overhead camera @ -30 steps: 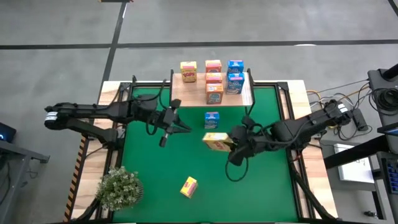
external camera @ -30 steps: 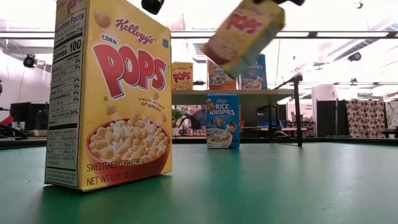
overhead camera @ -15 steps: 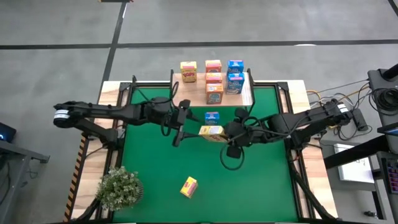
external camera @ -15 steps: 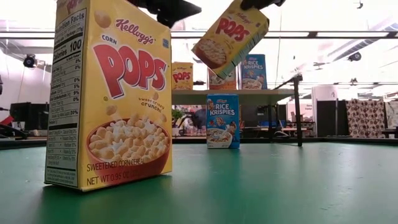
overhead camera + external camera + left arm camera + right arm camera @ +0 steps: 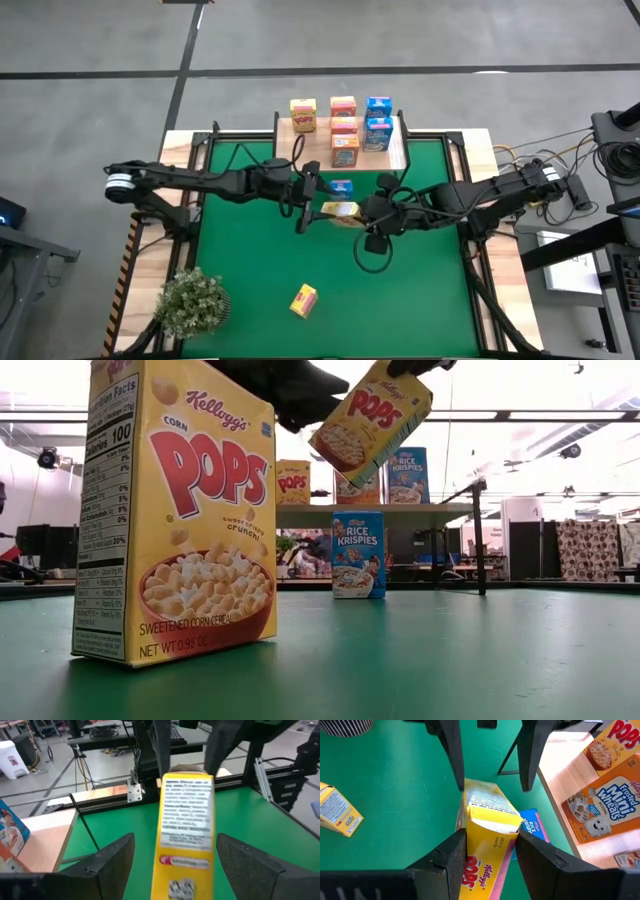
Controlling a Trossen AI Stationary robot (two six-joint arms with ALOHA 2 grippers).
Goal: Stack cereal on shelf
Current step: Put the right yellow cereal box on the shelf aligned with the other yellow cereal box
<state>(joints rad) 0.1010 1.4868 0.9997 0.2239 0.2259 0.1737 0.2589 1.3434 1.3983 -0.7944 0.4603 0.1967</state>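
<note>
Potted plant (image 5: 192, 302): near-left corner of the table, well apart from both claws.

Left gripper (image 5: 308, 202): over the green mat (image 5: 240, 270) at mid-table, fingers spread wide, one on each side of the free end of the held yellow box (image 5: 340, 211). Not closed on it; gaps show between each finger (image 5: 107, 860) and the box in the left wrist view.

Loose yellow cereal box (image 5: 304, 299): on the mat, on the near side of the left gripper, well apart from it; fills the foreground of the low view.

Held yellow cereal box: in the air, tilted, between the two claws. Clamped at its other end by the right gripper.

Blue cereal box (image 5: 340, 190): upright on the mat, just beyond the held box, between the claws and the shelf.

Shelf (image 5: 310, 152): light-wood top at the far edge of the mat, beyond both claws. Carries a yellow box (image 5: 303, 115), orange-pink boxes (image 5: 344, 135) and two blue boxes (image 5: 378, 124).

Right gripper (image 5: 366, 214): just right of the held yellow box, fingers (image 5: 451, 857) closed on its sides, grasping it.
</note>
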